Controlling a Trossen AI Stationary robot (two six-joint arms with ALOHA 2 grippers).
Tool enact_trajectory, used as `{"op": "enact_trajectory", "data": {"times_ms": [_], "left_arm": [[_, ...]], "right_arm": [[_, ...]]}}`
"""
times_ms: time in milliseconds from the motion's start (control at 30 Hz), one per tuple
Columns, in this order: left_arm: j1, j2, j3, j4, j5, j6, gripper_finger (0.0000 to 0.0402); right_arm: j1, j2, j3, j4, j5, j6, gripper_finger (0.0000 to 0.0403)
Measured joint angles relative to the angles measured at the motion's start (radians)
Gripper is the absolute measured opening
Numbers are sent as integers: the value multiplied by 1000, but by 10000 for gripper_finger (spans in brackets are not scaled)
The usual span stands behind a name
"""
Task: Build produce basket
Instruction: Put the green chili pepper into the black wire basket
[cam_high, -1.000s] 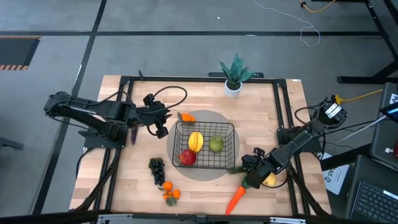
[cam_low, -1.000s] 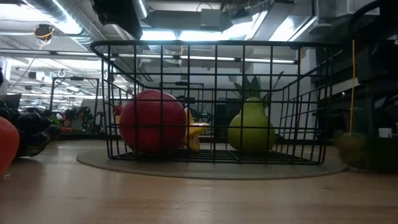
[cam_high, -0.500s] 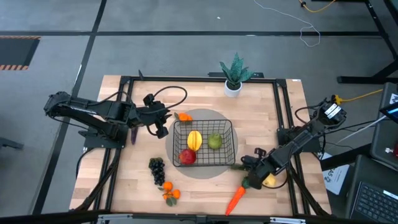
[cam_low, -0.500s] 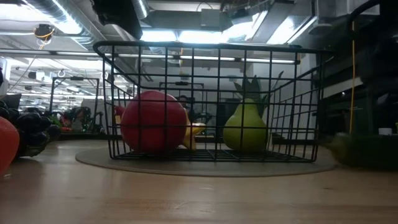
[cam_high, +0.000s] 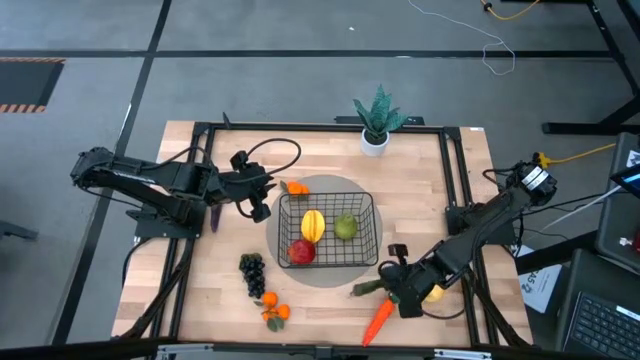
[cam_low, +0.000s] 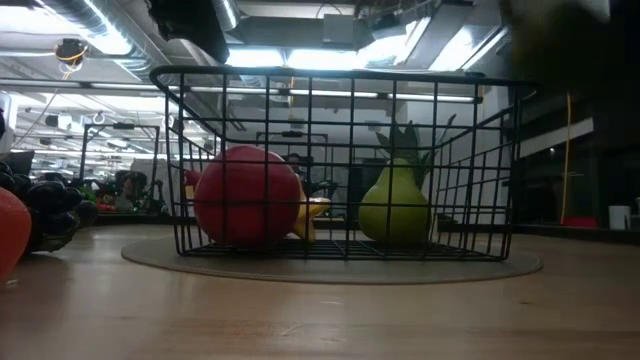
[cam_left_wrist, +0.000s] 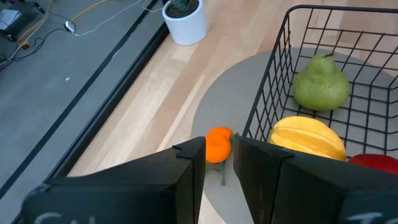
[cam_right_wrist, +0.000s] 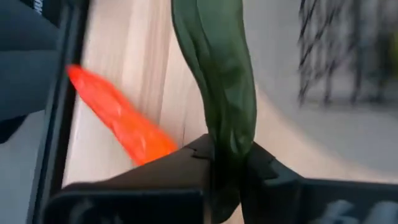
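Observation:
The black wire basket (cam_high: 328, 197) stands on a grey round mat at mid-table. It holds a red apple (cam_low: 247, 195), a green pear (cam_left_wrist: 320, 84) and a yellow squash (cam_left_wrist: 308, 137). To its near right lies the orange carrot (cam_high: 378, 320), and my right gripper (cam_high: 385, 288) is shut on a long dark green vegetable (cam_right_wrist: 224, 93). My left gripper (cam_high: 270, 190) waits left of the basket, its fingers a narrow gap apart with nothing between them. A small orange (cam_left_wrist: 217, 144) lies just beyond its fingertips. Partly under the right arm rests a yellow pear (cam_high: 433, 292). My right gripper pinches the green vegetable (cam_right_wrist: 229, 140) between its two fingers, near one end. The fingers point toward the table's left. The vegetable's free end sticks out past them. The vegetable is off the table.
Black grapes (cam_high: 252, 272) and two small oranges (cam_high: 272, 312) lie near the front edge, left of the basket. A potted plant (cam_high: 377, 120) stands at the far edge. A black frame rail runs along the table's sides.
My right gripper has moved toward the table's near-left and risen; in the low view it no longer shows at table height. The held green vegetable now points left. The basket has slid a little toward the far edge.

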Motion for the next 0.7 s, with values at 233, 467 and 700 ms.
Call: {"op": "enact_trajectory", "data": {"times_ms": [233,467,700], "left_arm": [[0,0,0,0,0,0,73],[0,0,0,0,0,0,73],[0,0,0,1,0,0,73]], "right_arm": [[0,-1,167,-238,421,-38,20],[-38,-2,206,-225,637,-97,21],[-144,33,172,-71,447,-117,20]]}}
